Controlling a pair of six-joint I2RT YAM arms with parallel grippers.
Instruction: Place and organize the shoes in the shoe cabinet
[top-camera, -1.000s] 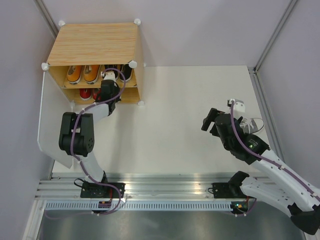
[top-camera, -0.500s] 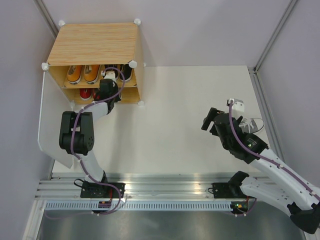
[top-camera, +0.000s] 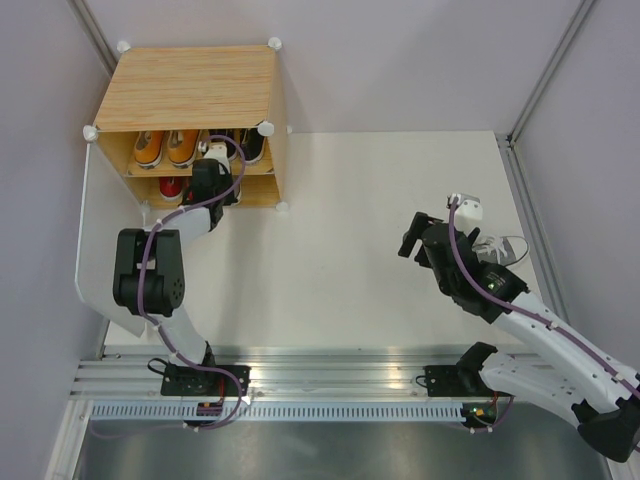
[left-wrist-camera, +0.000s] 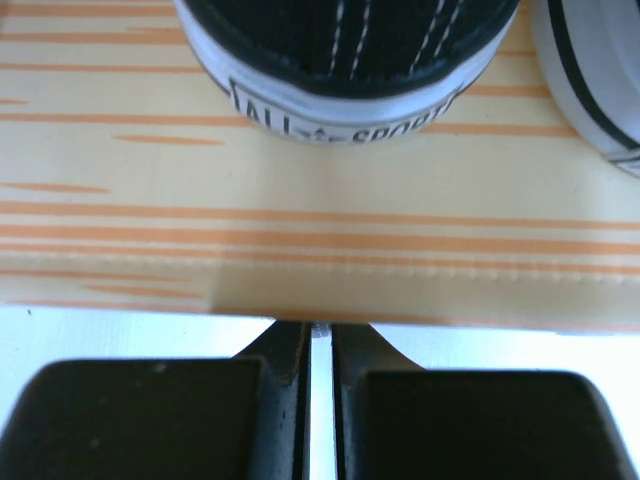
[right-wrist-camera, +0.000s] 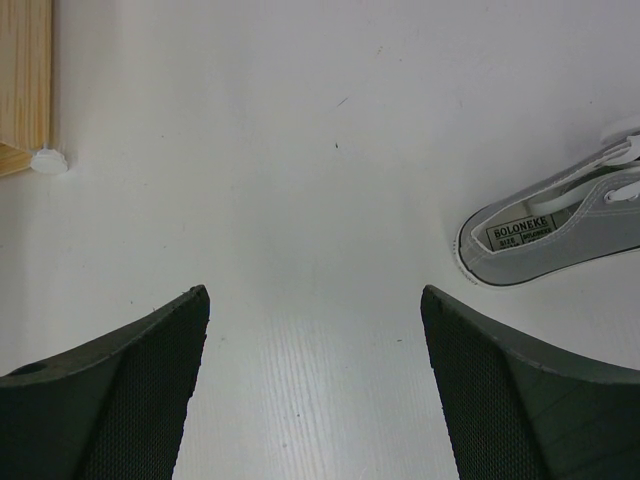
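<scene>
Shoe cabinet (top-camera: 190, 85) is standing far left on the table (top-camera: 380, 200), with the orange pair (top-camera: 165, 148) and black pair (top-camera: 252, 143) sitting on its upper shelf (left-wrist-camera: 300, 200). One grey shoe (right-wrist-camera: 560, 235) is lying on the table at right. Your left gripper (left-wrist-camera: 320, 345) is hovering at the shelf edge, jaws nearly touching, empty. Your right gripper (right-wrist-camera: 312, 292) is hanging wide open beside the grey shoe, holding nothing.

Robot lab test cell. Plain pale grey wall panels (top-camera: 400, 60) enclose bare white counter (top-camera: 380, 220). Bare aluminium frame post (top-camera: 545, 75) at upper right. Slotted aluminium mounting rail (top-camera: 330, 378) along bottom edge, two white-and-black robot arms (top-camera: 545, 335) bolted there, thin purple cabling (top-camera: 149, 270) exposed.
</scene>
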